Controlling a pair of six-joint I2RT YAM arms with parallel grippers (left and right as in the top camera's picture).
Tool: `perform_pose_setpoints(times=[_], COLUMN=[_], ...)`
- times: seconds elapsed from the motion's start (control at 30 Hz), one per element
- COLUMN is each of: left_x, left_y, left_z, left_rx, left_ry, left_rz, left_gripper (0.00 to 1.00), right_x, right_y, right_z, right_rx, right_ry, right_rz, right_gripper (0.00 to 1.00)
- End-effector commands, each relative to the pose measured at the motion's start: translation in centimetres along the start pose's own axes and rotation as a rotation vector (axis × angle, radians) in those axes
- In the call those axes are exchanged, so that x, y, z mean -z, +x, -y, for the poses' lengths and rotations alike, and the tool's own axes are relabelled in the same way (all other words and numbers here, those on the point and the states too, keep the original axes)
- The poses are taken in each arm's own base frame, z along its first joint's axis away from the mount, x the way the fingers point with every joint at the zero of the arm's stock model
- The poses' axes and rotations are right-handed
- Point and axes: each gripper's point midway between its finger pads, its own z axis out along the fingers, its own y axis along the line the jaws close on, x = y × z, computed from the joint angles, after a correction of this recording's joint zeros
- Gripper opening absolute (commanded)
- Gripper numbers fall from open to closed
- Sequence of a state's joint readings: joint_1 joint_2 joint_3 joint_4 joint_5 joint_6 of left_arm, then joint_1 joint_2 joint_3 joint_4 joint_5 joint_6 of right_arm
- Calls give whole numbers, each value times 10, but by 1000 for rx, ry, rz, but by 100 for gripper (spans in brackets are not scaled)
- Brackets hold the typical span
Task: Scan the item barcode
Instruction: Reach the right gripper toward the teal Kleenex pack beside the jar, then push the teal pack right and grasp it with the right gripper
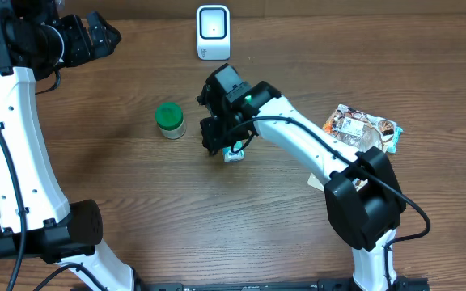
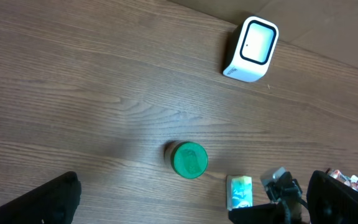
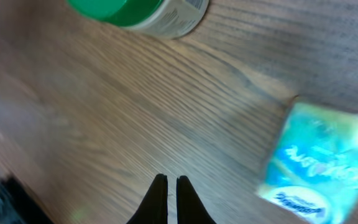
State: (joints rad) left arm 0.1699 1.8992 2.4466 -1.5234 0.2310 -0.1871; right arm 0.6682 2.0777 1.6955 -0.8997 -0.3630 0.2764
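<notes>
Right jaws: the right gripper (image 3: pixel 171 183) is clenched, its two dark fingertips pressed together with nothing between them, above bare wood.
Left jaws: the left gripper (image 1: pixel 94 34) is spread wide and grasps nothing, up at the far left corner of the table (image 1: pixel 136 186).
Item: the small packet (image 3: pixel 321 163), turquoise and white, lies flat on the wood just beside the right fingertips, not between them.
Right wrist view only: the gap between the closed tips and the packet is plain. The print on the packet is too blurred to read, and no barcode can be made out.
Overhead only: the right gripper's body covers most of the packet, so only a corner peeks out beneath it.
Jar: the green-lidded jar (image 1: pixel 169 120) stands upright near the packet, on the left arm's side.
Scanner: the white scanner (image 1: pixel 213 32) stands at the far edge of the table, well apart from the packet.
Left wrist view only: jar, packet and scanner show together with open wood between them. One dark left finger (image 2: pixel 45 202) sits in the lower corner.
Snack bag: a printed snack bag (image 1: pixel 362 129) lies beside the right arm, and even the overhead view shows it only in part.
</notes>
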Motion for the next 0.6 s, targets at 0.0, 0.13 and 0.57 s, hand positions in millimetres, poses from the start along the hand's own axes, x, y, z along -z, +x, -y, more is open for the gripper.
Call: perform_pose_setpoints(times=[0.0, 0.13, 0.57], left_x=[1, 1, 1], left_y=[-1, -1, 0], left_z=[0, 0, 2], left_rx=[2, 2, -3], left_ry=[-2, -2, 1], left_rz=[6, 6, 4], left_gripper=[100, 100, 100], right_x=[-21, -37, -9], right_y=[13, 31, 26], right_z=[25, 44, 149], right_rx=[-269, -335, -493], right_ry=[141, 182, 456], right_rz=[8, -7, 89], right_gripper=[4, 4, 4])
